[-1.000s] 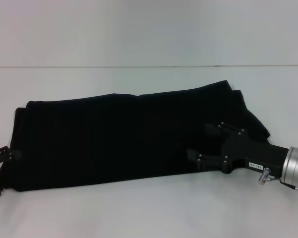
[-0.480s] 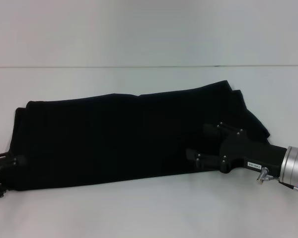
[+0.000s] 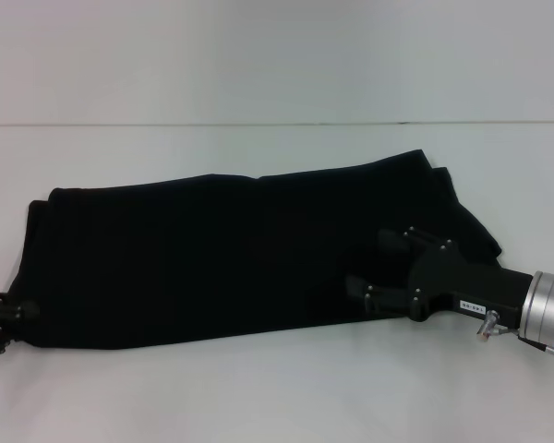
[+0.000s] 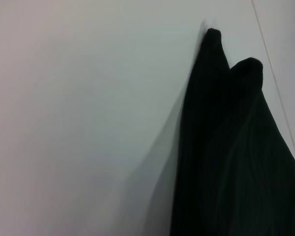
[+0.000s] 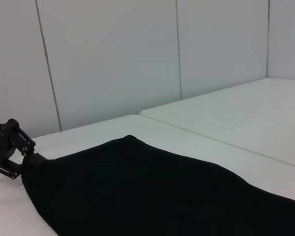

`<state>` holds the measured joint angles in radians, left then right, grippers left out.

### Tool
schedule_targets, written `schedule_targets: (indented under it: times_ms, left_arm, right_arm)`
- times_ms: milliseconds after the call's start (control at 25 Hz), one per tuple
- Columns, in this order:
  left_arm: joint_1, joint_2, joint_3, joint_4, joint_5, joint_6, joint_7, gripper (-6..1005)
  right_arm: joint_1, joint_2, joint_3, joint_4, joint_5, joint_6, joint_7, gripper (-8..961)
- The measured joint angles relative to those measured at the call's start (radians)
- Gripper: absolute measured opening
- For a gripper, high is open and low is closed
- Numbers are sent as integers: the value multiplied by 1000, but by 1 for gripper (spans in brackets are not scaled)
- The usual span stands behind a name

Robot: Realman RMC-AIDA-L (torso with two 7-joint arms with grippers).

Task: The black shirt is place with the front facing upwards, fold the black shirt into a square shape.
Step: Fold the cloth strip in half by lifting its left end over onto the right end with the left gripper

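Still at the shirt's near left corner, the left gripper (image 3: pixel 7 314) now sits where it was before, and I cannot tell if it is clenched. The right gripper (image 3: pixel 374 268) has not moved; its fingers are spread apart over the black shirt (image 3: pixel 212 258). This long folded band lies across the white table (image 3: pixel 277 397), with bare room in front.

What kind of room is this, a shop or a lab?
Probably a lab or test room: a bare white table, plain panelled walls, and robot claws, left and right, at a black shirt.
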<state>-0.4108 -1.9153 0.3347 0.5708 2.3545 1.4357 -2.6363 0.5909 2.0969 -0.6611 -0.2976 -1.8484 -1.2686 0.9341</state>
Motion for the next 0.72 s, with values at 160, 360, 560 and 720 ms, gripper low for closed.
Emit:
schedule_targets:
  times_ms: [160,360,560,720]
  left_arm:
    - [-1,0,5,-2,1,-4,1,273]
    - [-1,-3,7,-1,2,-22,2,181]
    - [1,-6,2,-2,2,-28,20,89]
    - [-2,-8,-4,-4,-5,-51,39,40]
  right_arm:
    - [1,0,0,0,0,0,0,941]
    - [2,0,0,1,0,0,0,941]
    - [3,0,0,1,4,4,0,942]
    - [3,2,0,3,20,5,0,942]
